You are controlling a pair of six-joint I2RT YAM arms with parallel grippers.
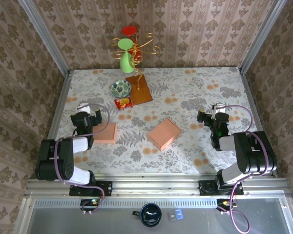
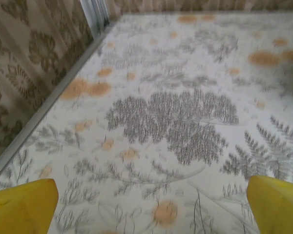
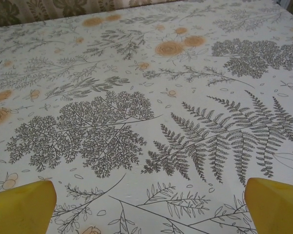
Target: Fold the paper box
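Left gripper (image 1: 88,114): jaws apart, empty.
Right gripper (image 1: 212,116): jaws apart, empty.
Salmon square paper box (image 1: 163,134): centre, between them.

The table (image 1: 185,87) is white, printed with grey ferns and orange blossoms. The middle box (image 1: 164,134) and the left box (image 1: 106,132) are salmon pink. The vase (image 1: 126,62) is light green, the board (image 1: 139,89) brown, the packet (image 1: 123,102) red. The walls (image 1: 210,29) carry brown damask. The left pincer (image 2: 151,204) has yellow fingers (image 2: 22,204).
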